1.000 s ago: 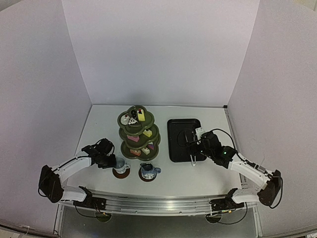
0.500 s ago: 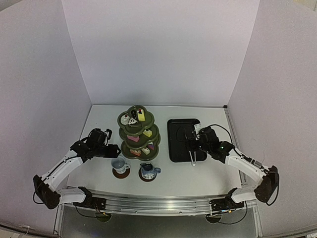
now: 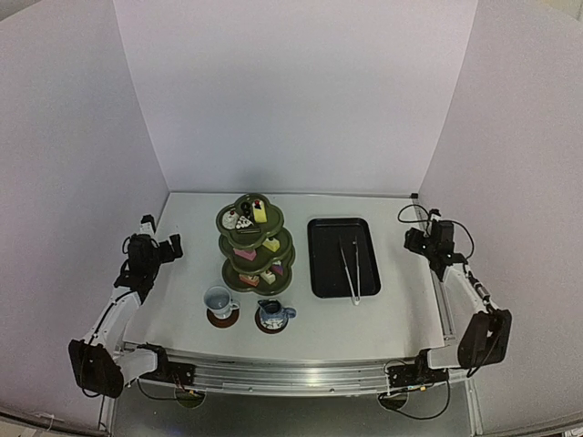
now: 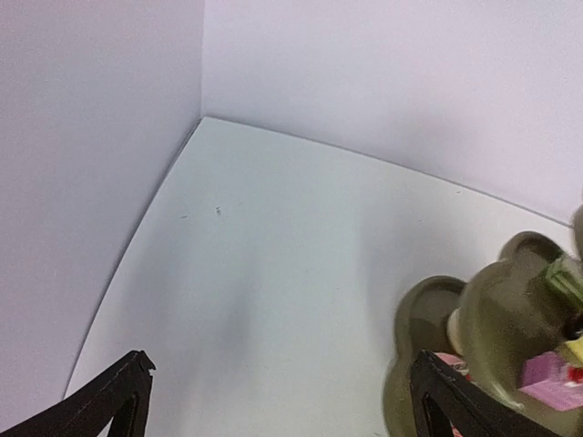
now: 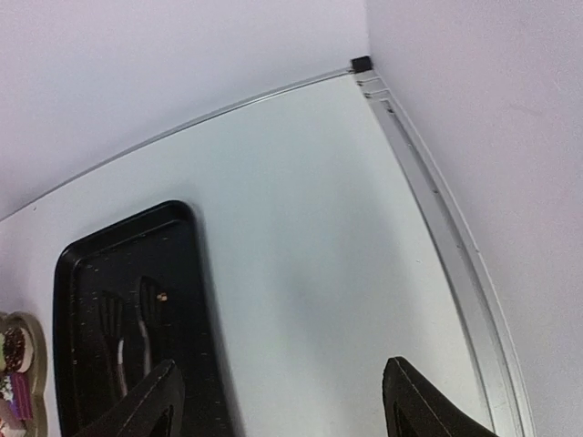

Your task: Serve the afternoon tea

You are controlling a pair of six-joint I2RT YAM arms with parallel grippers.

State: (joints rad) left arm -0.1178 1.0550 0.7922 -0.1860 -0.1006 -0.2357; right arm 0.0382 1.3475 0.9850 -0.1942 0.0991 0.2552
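On the left arm (image 3: pixel 118 305), jaws parted wide, gripping nothing, hanging over the tabletop (image 3: pixel 187 232) near the left wall and well apart from the stand. On the right arm (image 3: pixel 460 278), jaws likewise parted wide and gripping nothing, poised over the tabletop's right edge, near the tray but clear of it. Toward the middle, one olive-green three-tier stand (image 3: pixel 255 248), upright, showing at the right edge of the left wrist view too. On its top tier, a yellow cake (image 3: pixel 260 213) with a white piece (image 3: pixel 231 219) and a dark piece (image 3: pixel 244 218) just beside it. On the middle tier, a pink cake (image 3: pixel 244 254) and a second yellow cake (image 3: pixel 271 244). On the lowest tier, several more small cakes (image 3: pixel 250 279), too small to count surely. In front of the stand, a cup and a jug, each on its own round brown coaster: a pale cup (image 3: pixel 219 299) on the left coaster (image 3: pixel 223 319), a blue jug (image 3: pixel 272 313) on the right coaster (image 3: pixel 271 327). Right of the stand, one black tray (image 3: pixel 323 264), holding one pair of metal tongs (image 3: pixel 354 273) laid lengthwise.
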